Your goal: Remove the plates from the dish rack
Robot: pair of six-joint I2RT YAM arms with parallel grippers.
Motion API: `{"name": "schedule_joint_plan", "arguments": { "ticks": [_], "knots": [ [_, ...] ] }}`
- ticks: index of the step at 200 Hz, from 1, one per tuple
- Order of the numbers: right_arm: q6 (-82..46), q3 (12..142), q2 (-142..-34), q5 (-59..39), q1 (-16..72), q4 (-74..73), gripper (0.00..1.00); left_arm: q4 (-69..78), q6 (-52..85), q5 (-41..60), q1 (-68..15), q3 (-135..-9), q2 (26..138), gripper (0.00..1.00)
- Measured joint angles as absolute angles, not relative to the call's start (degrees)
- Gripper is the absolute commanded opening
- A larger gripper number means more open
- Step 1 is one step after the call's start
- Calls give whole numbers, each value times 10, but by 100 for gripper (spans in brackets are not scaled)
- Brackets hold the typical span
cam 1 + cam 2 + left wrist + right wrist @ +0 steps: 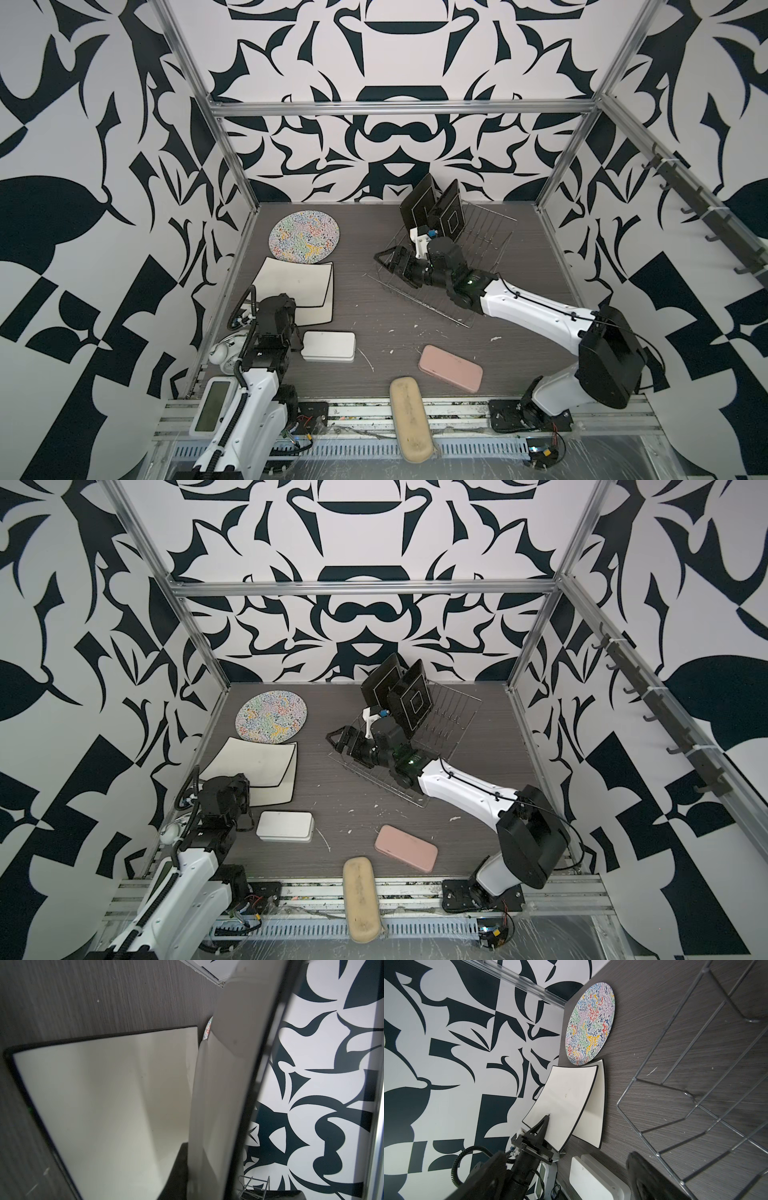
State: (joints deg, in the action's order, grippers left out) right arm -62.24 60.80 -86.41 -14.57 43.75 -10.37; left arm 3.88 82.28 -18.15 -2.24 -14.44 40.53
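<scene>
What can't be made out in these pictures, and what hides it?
Left gripper: jaws hidden under its wrist in both top views.
Lower white square plate: underside against the table, every view.
Dish rack: left wrist view shows one wire corner; the blurred held white plate blocks the rest.
Rear black plate: face partly behind the front black plate.

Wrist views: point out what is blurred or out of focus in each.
Left wrist view: the upper white square plate, very close, is soft and grey, its dark rim smeared; the lower white plate is sharper. Right wrist view: the round squiggle plate and dish rack wires are mostly crisp; a dark shape near the lens is blurred.
</scene>
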Motion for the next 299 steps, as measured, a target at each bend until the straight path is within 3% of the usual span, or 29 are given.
{"name": "schedule_joint_plan", "arguments": {
  "ticks": [299],
  "knots": [
    [-615,609,-864,-146,437,-101,95,66,840,-168,-16,-144,436,0]
  ]
}}
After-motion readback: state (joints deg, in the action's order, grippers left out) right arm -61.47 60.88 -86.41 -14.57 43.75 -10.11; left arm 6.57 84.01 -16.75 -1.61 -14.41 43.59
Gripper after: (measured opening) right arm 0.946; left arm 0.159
